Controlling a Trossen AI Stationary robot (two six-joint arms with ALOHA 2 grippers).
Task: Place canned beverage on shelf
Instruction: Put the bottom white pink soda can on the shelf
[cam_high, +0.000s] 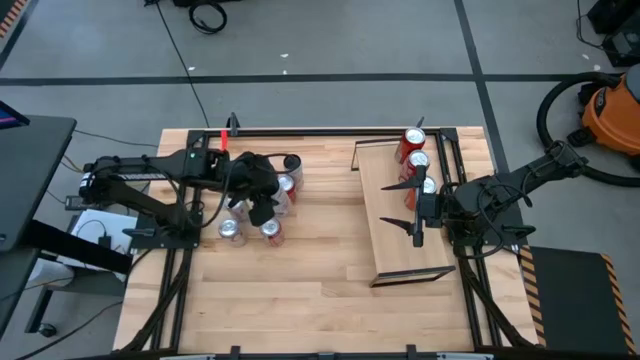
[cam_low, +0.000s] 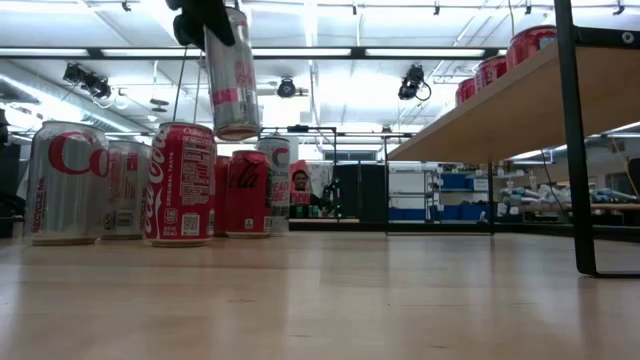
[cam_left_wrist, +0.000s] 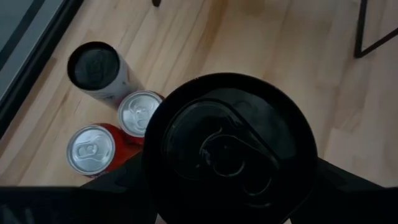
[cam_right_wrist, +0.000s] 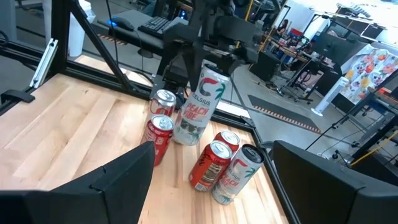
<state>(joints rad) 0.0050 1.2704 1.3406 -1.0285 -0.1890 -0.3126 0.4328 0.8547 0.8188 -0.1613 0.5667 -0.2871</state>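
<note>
Lifting a tall slim Celsius can (cam_right_wrist: 198, 106) clear of the bench (cam_high: 300, 280), the left end effector (cam_high: 262, 190) is clamped on the can near its top, as the low view shows it hanging above the others with its base well off the wood. This looks like the carry step of the task: the pick is done and the transfer has yet to begin.

Below and around the raised can stand the remaining cans (cam_low: 182, 183), mostly red cola and silver diet cola ones, upright in a loose cluster on the left part of the bench.

Farther across, the right end effector (cam_high: 415, 207) waits over the shelf (cam_high: 400, 240) with its fingers apart and nothing between them.

Beyond that, at the shelf's far end, a row of red cans (cam_high: 413, 150) is already in place.

As I judge it, the next move calls for swinging the can sideways over the shelf's bare part, keeping it upright and clear of both the cluster and the waiting right arm, then lowering it beside the row.
</note>
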